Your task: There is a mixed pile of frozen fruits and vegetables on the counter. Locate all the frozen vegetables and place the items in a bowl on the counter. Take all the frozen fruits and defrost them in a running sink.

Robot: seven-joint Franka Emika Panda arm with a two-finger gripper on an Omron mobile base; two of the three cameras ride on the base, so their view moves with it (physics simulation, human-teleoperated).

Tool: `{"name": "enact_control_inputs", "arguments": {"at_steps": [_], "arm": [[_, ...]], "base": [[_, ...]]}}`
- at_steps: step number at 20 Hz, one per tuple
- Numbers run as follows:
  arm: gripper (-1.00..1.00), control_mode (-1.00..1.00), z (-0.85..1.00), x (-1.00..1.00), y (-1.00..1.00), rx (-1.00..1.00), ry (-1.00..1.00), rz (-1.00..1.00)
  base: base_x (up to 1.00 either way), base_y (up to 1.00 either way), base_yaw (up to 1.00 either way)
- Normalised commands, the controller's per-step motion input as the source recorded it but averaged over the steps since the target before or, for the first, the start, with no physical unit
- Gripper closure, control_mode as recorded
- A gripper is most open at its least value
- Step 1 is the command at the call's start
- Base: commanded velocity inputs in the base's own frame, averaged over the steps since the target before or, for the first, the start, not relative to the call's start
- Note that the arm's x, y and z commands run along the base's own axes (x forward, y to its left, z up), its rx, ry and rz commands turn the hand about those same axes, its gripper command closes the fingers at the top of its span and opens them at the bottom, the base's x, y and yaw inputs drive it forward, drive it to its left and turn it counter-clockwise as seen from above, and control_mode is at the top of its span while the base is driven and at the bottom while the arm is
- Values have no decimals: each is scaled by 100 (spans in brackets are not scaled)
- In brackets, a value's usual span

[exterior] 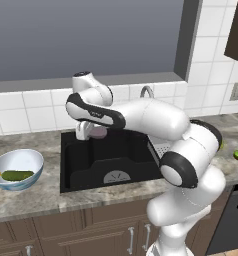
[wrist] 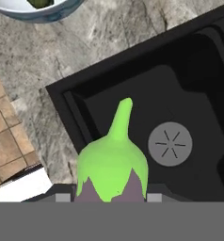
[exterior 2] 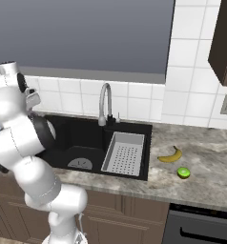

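My gripper (exterior: 91, 134) is shut on the grey-purple eggplant (exterior: 98, 133), held above the back left of the black sink (exterior: 111, 165). In the hand view, the eggplant's bright green cap and stem (wrist: 113, 160) rise between the two fingertips (wrist: 154, 197), with the sink's drain (wrist: 170, 144) below. The pale blue bowl (exterior: 35, 162) stands on the counter (exterior: 36, 197) left of the sink, and a dark green cucumber (exterior: 17, 175) lies in it. The yellow banana (exterior 2: 171, 155) and the round green lime (exterior 2: 183, 172) lie on the counter right of the sink.
A grey perforated tray (exterior 2: 124, 152) sits in the right part of the sink, behind it a curved chrome faucet (exterior 2: 105, 102). The tiled wall runs along the back. A dark appliance front (exterior 2: 201, 228) sits under the counter at the right.
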Motion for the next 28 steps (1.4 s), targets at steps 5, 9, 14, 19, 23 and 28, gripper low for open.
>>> {"name": "enact_control_inputs", "arguments": {"at_steps": [5, 9, 14, 19, 23, 28], "arm": [[100, -100, 0, 0, 35, -4, -2, 10], [100, -100, 0, -2, 35, -4, -2, 9], [100, -100, 4, -1, 33, -2, -1, 9], [100, -100, 7, 0, 30, 0, 0, 9], [100, -100, 0, 0, 29, 0, 0, 9], [100, -100, 0, 0, 32, 0, -2, 9]], "base": [[0, 0, 0], [0, 0, 0], [0, 0, 0], [0, 0, 0], [0, 0, 0], [0, 0, 0]]}}
